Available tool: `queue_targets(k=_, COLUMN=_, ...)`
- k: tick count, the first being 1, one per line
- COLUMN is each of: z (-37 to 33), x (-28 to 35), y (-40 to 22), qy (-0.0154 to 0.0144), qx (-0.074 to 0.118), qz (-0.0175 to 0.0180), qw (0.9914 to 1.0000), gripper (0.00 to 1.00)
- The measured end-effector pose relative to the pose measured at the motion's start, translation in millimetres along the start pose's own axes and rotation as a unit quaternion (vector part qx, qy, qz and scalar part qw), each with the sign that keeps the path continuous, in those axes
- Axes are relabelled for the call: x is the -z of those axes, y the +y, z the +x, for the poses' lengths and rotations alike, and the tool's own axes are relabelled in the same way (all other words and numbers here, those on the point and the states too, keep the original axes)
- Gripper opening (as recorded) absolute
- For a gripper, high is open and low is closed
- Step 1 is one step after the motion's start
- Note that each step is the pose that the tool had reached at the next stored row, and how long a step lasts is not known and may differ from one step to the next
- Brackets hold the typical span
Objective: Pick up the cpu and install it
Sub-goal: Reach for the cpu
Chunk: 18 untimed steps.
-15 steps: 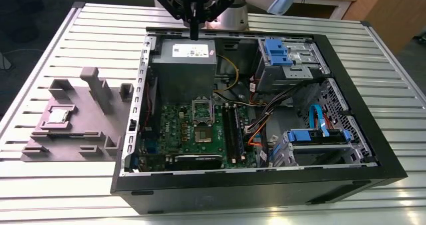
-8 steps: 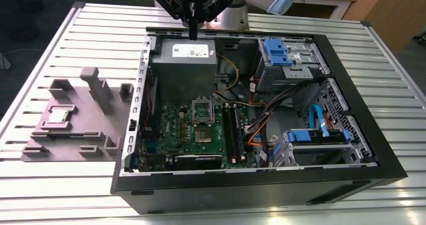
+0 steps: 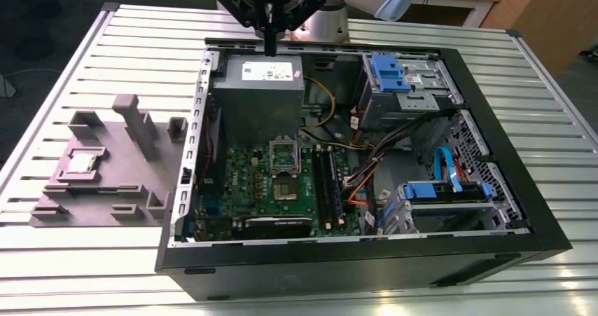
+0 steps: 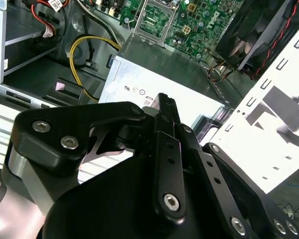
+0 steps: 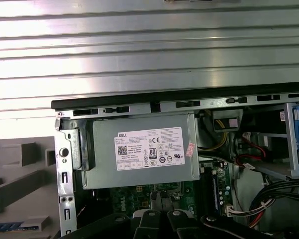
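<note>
Slatted aluminium table (image 3: 75, 64) carries the open PC case (image 3: 374, 260) and, on the exterior view's left, a grey tray (image 3: 94, 198). I see the cpu (image 3: 82, 162) lying flat in that tray, well apart from the gripper (image 3: 270, 48). Gripper hangs above the case edge by the power supply (image 3: 257, 85), fingers pressed together, nothing between them. Socket (image 3: 283, 151) on the motherboard (image 3: 271, 190) is hard to make out. Arm is cut off at the exterior view's top edge.

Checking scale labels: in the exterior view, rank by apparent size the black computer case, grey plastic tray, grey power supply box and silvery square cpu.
Black computer case
grey plastic tray
grey power supply box
silvery square cpu
</note>
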<state>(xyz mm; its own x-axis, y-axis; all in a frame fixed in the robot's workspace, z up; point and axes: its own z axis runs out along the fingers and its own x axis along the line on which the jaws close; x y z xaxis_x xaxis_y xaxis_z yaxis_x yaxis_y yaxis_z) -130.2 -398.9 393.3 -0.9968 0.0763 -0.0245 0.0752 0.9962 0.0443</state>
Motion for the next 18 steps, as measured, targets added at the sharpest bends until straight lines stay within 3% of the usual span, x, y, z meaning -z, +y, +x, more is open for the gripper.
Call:
queue_targets(k=9, z=1.4, x=0.0, y=-0.1, qy=0.0000, qx=0.000, qz=0.0000, qw=1.00000, gripper=0.10)
queue_targets(k=18, z=7.8, x=0.2, y=-0.6, qy=-0.0001, qx=0.000, qz=0.0000, qw=1.00000, gripper=0.10)
